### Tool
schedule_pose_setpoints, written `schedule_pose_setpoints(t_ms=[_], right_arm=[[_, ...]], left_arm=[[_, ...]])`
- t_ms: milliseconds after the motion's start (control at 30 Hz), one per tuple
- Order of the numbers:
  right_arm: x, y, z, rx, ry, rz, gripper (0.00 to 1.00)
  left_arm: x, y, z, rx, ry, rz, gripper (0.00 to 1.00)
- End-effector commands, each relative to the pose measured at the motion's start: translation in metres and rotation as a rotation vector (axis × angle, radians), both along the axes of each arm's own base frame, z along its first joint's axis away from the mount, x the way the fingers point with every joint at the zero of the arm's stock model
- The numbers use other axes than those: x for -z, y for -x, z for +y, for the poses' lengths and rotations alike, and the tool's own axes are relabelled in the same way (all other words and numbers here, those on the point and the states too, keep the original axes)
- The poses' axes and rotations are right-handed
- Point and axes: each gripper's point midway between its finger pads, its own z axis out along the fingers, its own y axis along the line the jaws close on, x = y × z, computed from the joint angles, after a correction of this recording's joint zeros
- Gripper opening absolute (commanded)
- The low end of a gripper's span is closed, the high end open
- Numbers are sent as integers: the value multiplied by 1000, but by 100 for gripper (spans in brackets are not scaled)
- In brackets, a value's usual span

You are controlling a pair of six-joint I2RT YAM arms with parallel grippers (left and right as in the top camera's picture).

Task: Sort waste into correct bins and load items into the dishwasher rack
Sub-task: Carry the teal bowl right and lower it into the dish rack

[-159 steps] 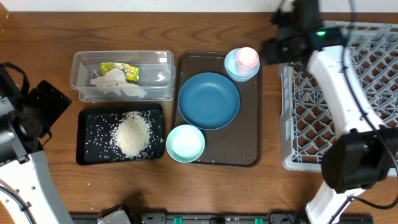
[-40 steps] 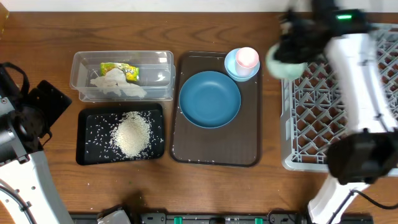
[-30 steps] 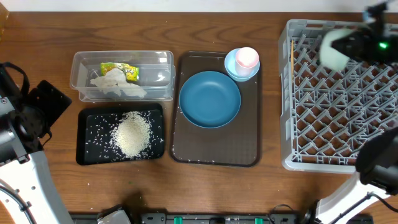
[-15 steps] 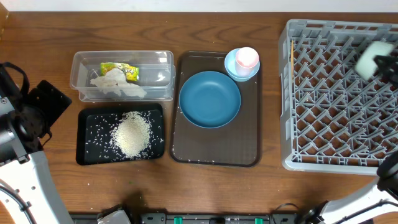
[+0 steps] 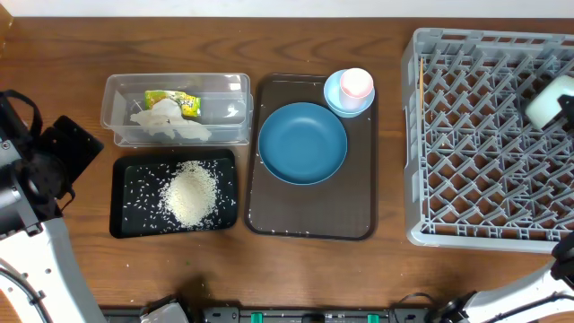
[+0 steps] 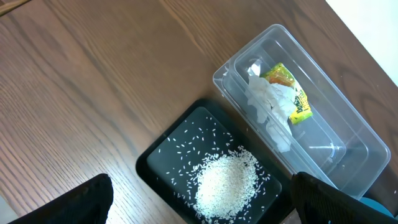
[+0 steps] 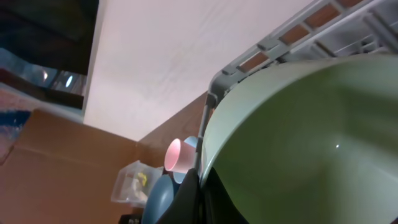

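Well, grn/yel wrapper [image 6: 289,94] in clear tub [image 6: 360,140], print unreadable.

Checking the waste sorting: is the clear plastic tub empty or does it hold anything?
Not empty. The clear plastic tub holds crumpled white tissue and a green-and-yellow wrapper.

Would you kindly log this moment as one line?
right gripper: shut on mint-green bowl | bowl over dishwasher rack | left gripper: open, empty
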Motion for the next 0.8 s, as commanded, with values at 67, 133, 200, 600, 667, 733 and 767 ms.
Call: schedule_pose_setpoints(t_ms=[67,133,200,600,667,733,767], right_arm=[[0,-5,25,-60,29,-27,1],[6,-6,25,-49,37,5,1],[10,-7,22,-31,29,35,1],[19,10,1,52,-35,131,1],[27,13,-3,78,-27,180,1],[40,17,-9,126,-11,269,1],[48,20,-12,153,1,320,1]], left_arm=[[-1,1,3,-8,-9,2,93],[-1,1,3,-8,-9,2,93],[-1,1,3,-8,-9,2,93],[-1,1,3,-8,-9,2,93],[-1,1,3,-8,-9,2,93],[-1,1,3,-8,-9,2,93],[-1,1,3,-8,-9,2,93]])
